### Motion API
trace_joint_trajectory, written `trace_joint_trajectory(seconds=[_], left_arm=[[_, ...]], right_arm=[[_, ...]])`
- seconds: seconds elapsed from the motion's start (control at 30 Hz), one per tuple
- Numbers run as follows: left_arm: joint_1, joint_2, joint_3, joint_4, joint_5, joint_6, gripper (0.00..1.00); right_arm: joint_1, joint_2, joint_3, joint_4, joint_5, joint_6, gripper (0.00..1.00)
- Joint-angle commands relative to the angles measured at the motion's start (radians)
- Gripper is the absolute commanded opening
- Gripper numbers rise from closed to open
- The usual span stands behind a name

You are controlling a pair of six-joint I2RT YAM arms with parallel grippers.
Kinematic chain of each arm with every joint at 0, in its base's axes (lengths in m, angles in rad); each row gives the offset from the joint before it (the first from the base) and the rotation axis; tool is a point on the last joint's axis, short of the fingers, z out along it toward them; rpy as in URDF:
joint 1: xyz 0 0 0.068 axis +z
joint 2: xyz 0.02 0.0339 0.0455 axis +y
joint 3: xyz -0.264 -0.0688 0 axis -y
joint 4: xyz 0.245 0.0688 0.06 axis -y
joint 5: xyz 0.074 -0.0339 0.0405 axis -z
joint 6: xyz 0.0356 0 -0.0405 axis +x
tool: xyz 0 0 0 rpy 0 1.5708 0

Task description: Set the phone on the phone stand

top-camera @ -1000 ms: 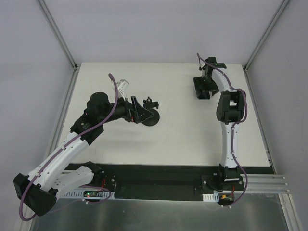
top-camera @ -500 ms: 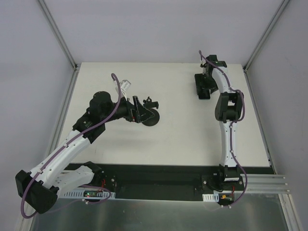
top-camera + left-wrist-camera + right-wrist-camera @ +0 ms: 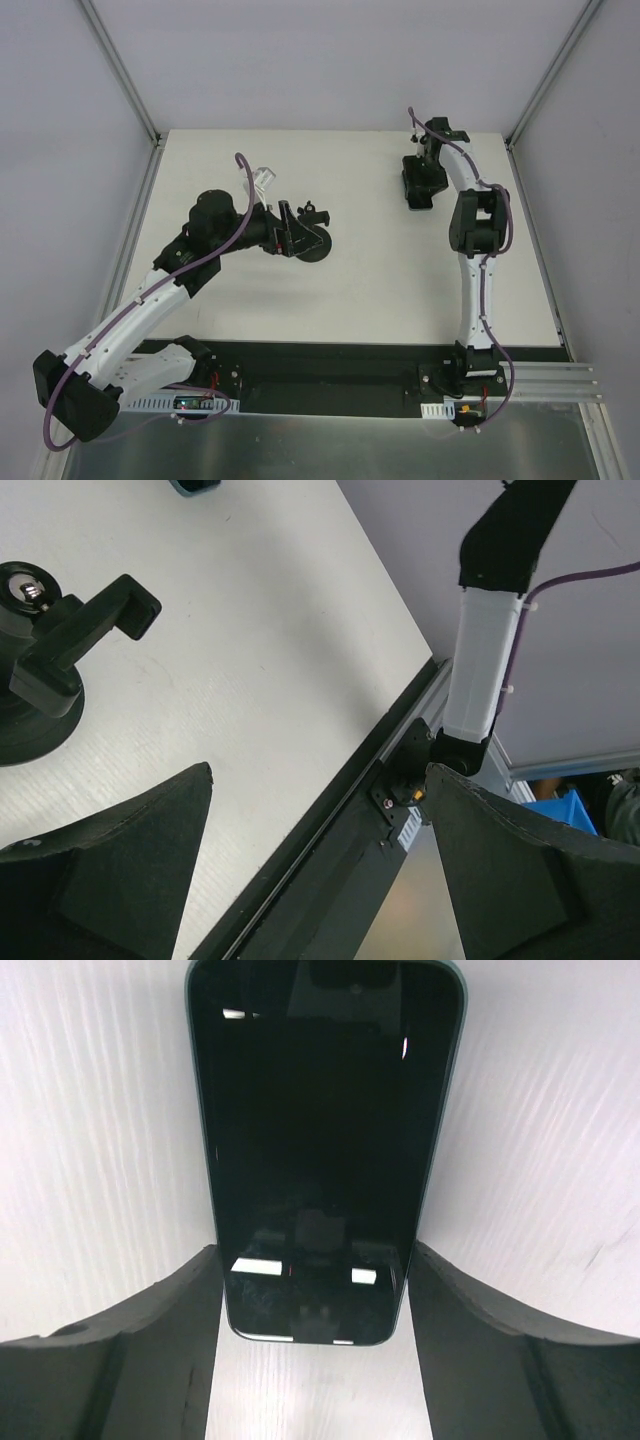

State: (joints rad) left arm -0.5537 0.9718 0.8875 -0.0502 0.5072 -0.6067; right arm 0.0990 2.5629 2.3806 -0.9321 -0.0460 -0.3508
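Left gripper (image 3: 318, 780) jaws wide apart, nothing between them, sitting just left of the stand (image 3: 313, 244). Stand is upright on the table (image 3: 380, 275), left of centre, clamp head empty. Phone (image 3: 325, 1140) lies flat, face up, at the far right of the table, well apart from the stand. Right gripper (image 3: 315, 1260) straddles the phone's near end, fingers right at both long edges; can't tell whether they're clamping.

Seen from above: a white table (image 3: 380, 280). At centre-left, the left gripper (image 3: 296, 232) sits high up, near the black stand (image 3: 316, 246). Near the far right edge, the right gripper (image 3: 420, 178) points down over the phone (image 3: 416, 199), mostly hiding it.
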Motion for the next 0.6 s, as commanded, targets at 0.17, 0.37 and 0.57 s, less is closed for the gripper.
trace_joint_trajectory(seconds=[0.17,0.37,0.57], left_arm=[[-0.041,-0.061,-0.019,0.027,0.039,-0.067,0.84],[-0.112,-0.082,-0.048,0.02,0.048,-0.107,0.82],[-0.286,-0.051,-0.047,0.012,-0.059,-0.149,0.77]], right_arm=[[0.004,-0.525,-0.823,0.148,-0.107,0.141,0.01],[0.001,-0.725,-1.128,0.301,-0.127,0.185,0.01],[-0.008,-0.86,-1.336,0.492,-0.235,0.286,0.01]])
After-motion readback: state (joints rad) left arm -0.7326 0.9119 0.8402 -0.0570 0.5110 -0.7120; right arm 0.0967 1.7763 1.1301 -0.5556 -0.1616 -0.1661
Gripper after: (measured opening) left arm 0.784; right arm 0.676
